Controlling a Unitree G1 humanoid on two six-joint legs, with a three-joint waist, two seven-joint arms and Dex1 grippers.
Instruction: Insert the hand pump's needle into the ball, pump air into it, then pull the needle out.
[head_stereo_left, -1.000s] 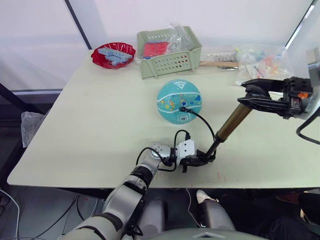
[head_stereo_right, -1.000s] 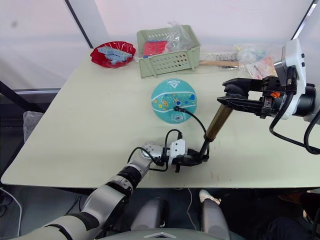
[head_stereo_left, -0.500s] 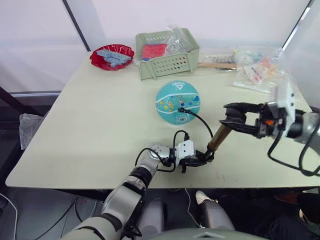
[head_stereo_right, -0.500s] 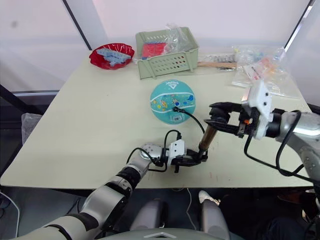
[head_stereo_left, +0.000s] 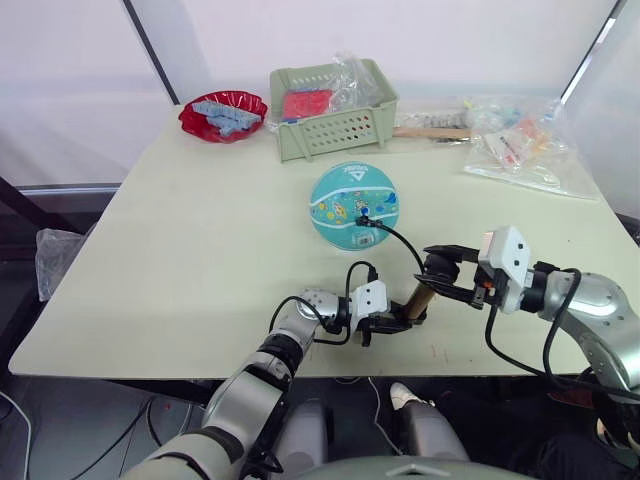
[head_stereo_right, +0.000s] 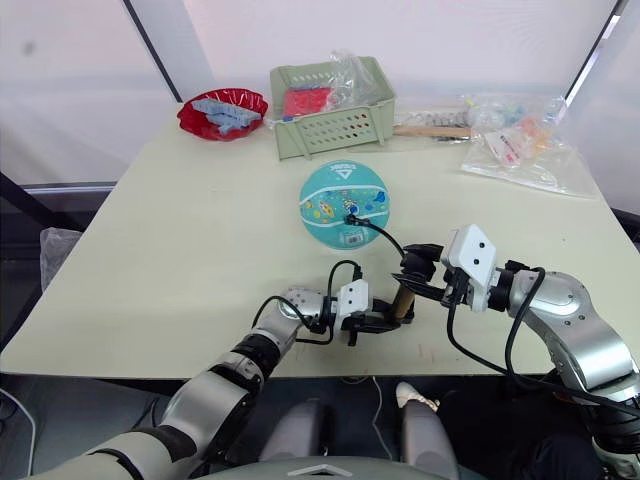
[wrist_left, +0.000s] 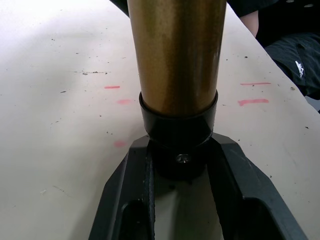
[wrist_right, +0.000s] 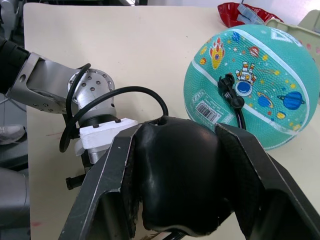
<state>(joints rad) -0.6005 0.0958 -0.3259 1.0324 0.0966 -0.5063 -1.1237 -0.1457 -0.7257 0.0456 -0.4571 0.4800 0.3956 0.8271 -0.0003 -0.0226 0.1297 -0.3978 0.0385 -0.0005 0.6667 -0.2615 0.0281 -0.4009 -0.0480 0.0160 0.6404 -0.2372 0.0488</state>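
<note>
The teal ball (head_stereo_left: 354, 199) lies mid-table, its cartoon prints facing up. The needle's black fitting (wrist_right: 227, 88) sits on the ball's top with the pin hidden inside. A thin black hose (head_stereo_left: 403, 241) curves from there to the hand pump (head_stereo_left: 418, 300), whose brass cylinder stands tilted near the front edge. My left gripper (wrist_left: 179, 162) is shut on the pump's black bottom cap (wrist_left: 178, 125). My right gripper (head_stereo_left: 441, 270) is shut on the black handle (wrist_right: 175, 175) at the pump's top, low over the cylinder.
At the back stand a green basket (head_stereo_left: 335, 104) with plastic-wrapped items and a red bowl (head_stereo_left: 224, 111) holding blue pieces. Clear bags (head_stereo_left: 522, 148) and a wooden stick (head_stereo_left: 436, 131) lie at the back right. The table's front edge (head_stereo_left: 200, 372) runs just below my left gripper.
My right gripper has come down and leftward with the handle, toward the pump's base, and much less of the brass cylinder shows. My left gripper and the ball have stayed put.
</note>
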